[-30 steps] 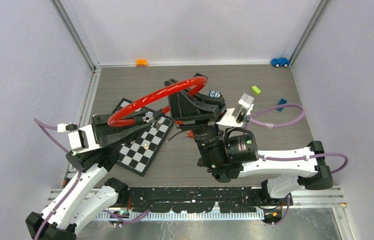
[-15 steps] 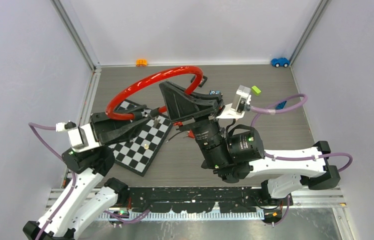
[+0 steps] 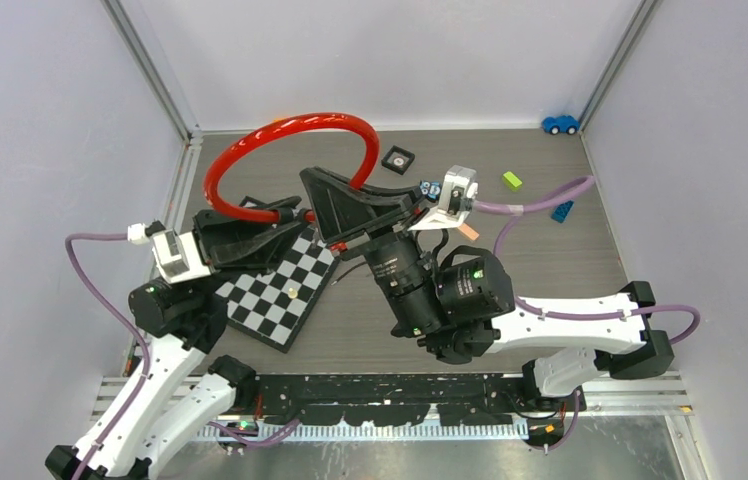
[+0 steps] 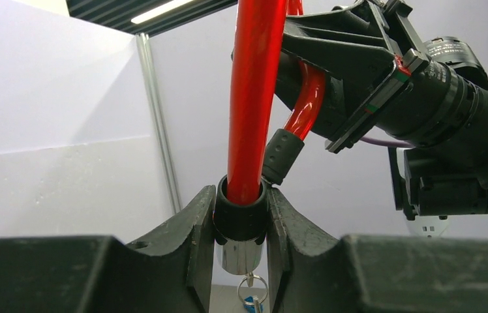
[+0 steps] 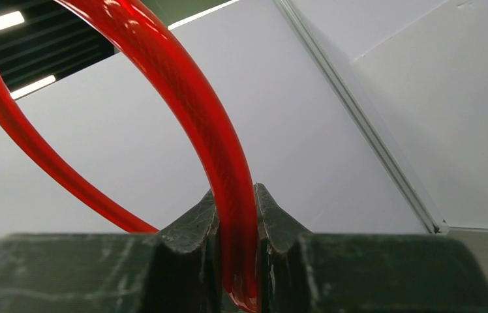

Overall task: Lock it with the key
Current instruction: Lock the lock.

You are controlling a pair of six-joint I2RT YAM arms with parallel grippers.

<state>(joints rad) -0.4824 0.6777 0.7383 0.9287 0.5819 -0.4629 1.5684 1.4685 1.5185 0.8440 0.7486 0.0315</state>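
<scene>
I hold the red cable lock (image 3: 275, 140) clear of the bench (image 3: 550, 270), and its loop stands up over the far edge of the chessboard (image 3: 275, 300). My left jaws are clenched on the lock's black barrel (image 4: 241, 218), above the chessboard's far left corner. In the left wrist view the barrel sits wedged in the notch between both fingers (image 4: 183, 241), and its silver end (image 4: 240, 257) pokes out below. A small key ring (image 4: 252, 284) hangs from that silver end. A small metal key dangles under the ring, cut off by the frame edge. The cable's other end, capped in a black sleeve (image 4: 282, 153), leans against the barrel's rim; I cannot tell whether it is seated. My right jaws are grasping the red cable itself, above the chessboard's far right corner. Right of the chessboard and well apart lie a small black square (image 3: 398, 157), a green block (image 3: 512, 180), a blue block (image 3: 562, 210) and a blue toy car (image 3: 559, 124).
</scene>
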